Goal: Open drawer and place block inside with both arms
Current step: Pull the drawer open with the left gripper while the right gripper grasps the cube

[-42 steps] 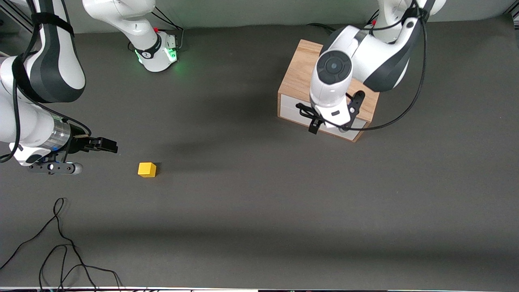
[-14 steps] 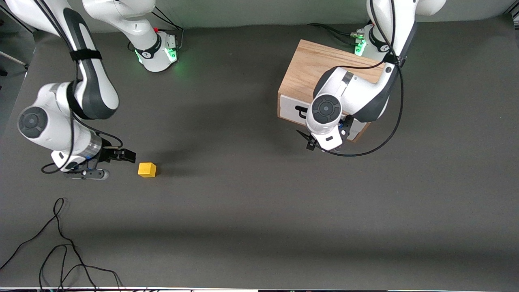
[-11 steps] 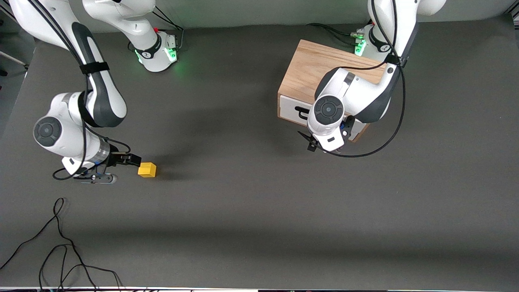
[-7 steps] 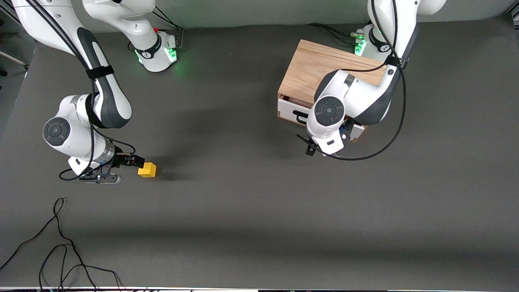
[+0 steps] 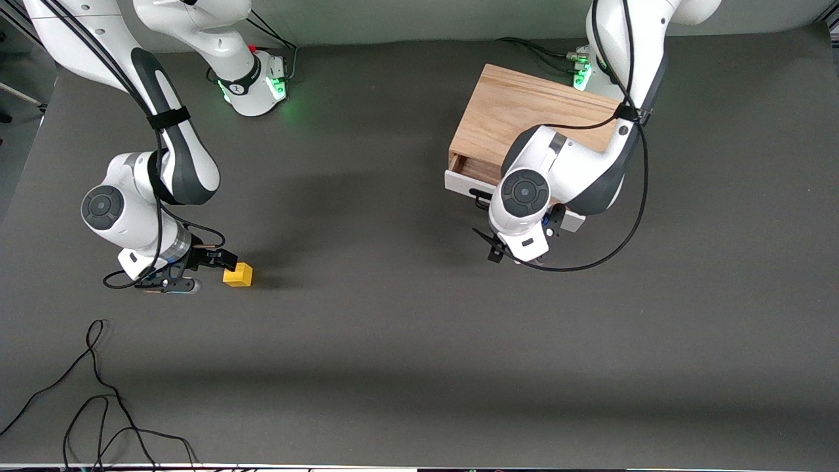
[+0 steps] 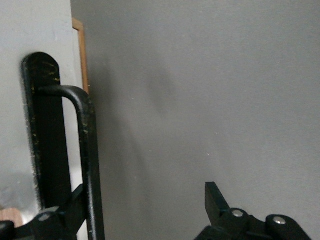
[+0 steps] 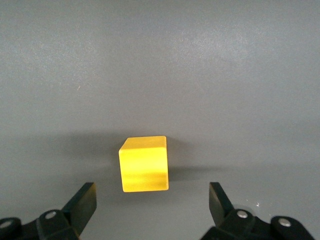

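Pulled partly out of its wooden box (image 5: 524,111), the drawer (image 5: 468,180) now shows its interior; the left gripper (image 6: 145,217), fingers apart, straddles its black handle (image 6: 87,160). Right gripper (image 7: 152,210), fingers apart, has closed in beside the yellow block (image 5: 237,275) on open table (image 5: 406,341).

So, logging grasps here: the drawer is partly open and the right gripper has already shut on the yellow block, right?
Not quite. The drawer is partly open, but the right wrist view shows the right gripper open, the block on the table ahead of its fingers.
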Controlling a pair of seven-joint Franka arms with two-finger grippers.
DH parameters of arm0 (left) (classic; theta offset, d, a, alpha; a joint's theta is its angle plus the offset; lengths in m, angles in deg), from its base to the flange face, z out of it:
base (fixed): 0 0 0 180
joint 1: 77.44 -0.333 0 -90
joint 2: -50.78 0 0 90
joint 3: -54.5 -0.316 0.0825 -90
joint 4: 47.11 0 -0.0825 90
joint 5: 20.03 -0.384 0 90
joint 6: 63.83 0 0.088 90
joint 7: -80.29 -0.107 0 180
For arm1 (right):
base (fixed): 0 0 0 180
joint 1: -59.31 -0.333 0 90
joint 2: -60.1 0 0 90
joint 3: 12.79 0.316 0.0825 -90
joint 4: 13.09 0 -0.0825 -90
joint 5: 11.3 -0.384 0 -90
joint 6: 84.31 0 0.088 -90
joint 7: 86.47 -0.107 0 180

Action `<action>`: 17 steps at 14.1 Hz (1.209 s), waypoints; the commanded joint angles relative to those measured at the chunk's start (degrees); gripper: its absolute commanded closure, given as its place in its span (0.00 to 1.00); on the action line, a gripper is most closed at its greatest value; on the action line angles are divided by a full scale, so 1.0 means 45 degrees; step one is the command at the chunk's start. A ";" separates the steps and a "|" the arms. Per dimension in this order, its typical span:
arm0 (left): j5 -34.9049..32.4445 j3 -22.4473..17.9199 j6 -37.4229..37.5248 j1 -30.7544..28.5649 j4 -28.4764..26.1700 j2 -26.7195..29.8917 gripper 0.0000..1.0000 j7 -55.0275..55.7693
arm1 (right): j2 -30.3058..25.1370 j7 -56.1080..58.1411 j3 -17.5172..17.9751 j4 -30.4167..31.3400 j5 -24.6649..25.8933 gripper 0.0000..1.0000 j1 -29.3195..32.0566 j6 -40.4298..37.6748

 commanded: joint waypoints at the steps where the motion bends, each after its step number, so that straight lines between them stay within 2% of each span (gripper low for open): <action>1: 0.0009 0.0023 -0.0010 -0.0178 0.1522 -0.0960 0.00 -0.0024 | 0.0024 0.0213 -0.0050 0.0153 0.0095 0.00 -0.0029 0.0230; 9: -0.0030 0.0023 -0.0049 -0.0178 0.3047 -0.1859 0.00 -0.0024 | 0.0395 0.0193 -0.0050 0.0172 -0.0022 0.00 -0.0029 0.0405; 17: -0.0050 0.0004 -0.0069 -0.0256 0.3888 -0.2308 0.00 -0.0024 | 0.1314 -0.0002 0.0028 0.0368 -0.0042 0.00 -0.0088 0.2046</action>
